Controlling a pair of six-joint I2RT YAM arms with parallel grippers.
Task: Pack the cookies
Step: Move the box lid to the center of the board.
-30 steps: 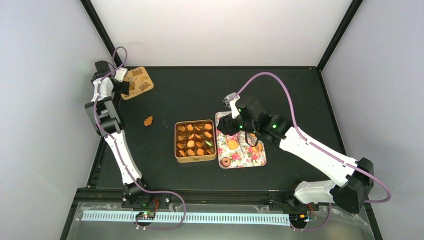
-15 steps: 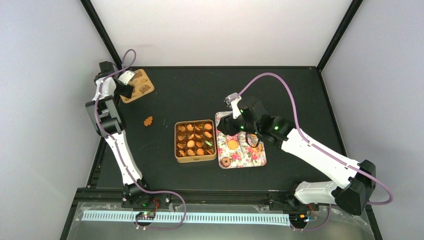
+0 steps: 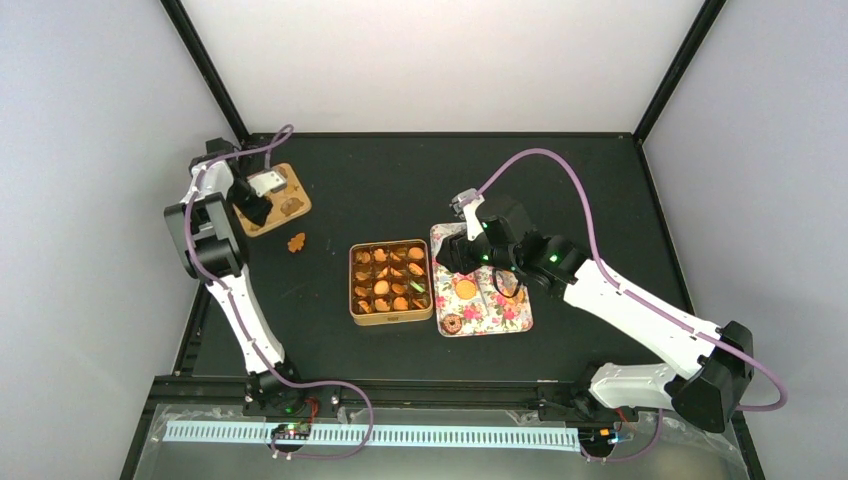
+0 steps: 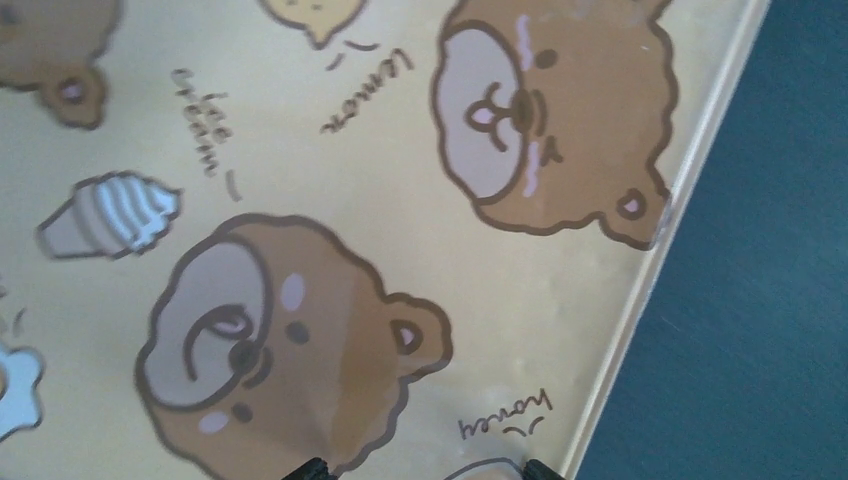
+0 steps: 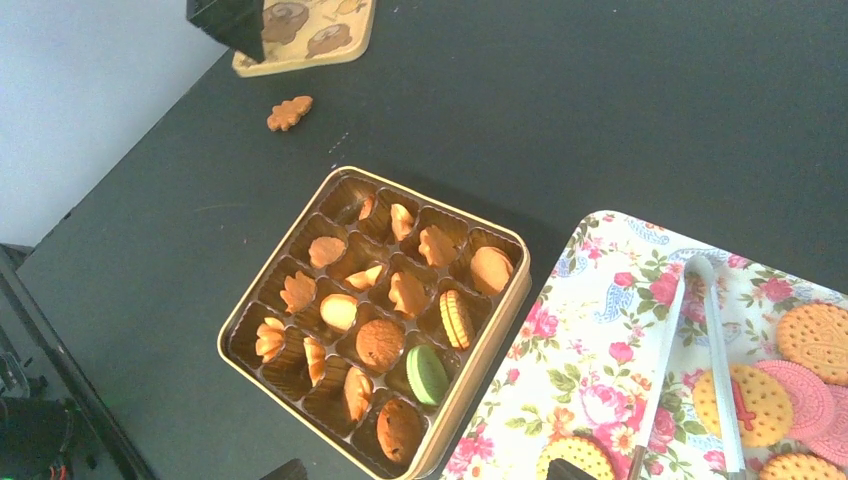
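Holds left gripper (image 4: 420,471) spread over the lid (image 4: 400,190), elbow folded high; stretches right gripper (image 5: 425,468), spread, above tin (image 5: 490,345) and tray (image 5: 600,330).

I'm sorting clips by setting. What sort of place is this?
Probably a lab robot test cell: a black tabletop boxed in by plain grey panels and black frame posts, with a left arm and right arm bolted at its near edge.

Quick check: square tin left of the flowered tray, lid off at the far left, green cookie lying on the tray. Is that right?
Not quite. The green cookie sits in the square tin, in a cup near the corner beside the flowered tray, not on the tray; the right wrist view shows it. The rest stands: tin left of tray, lid off at far left.
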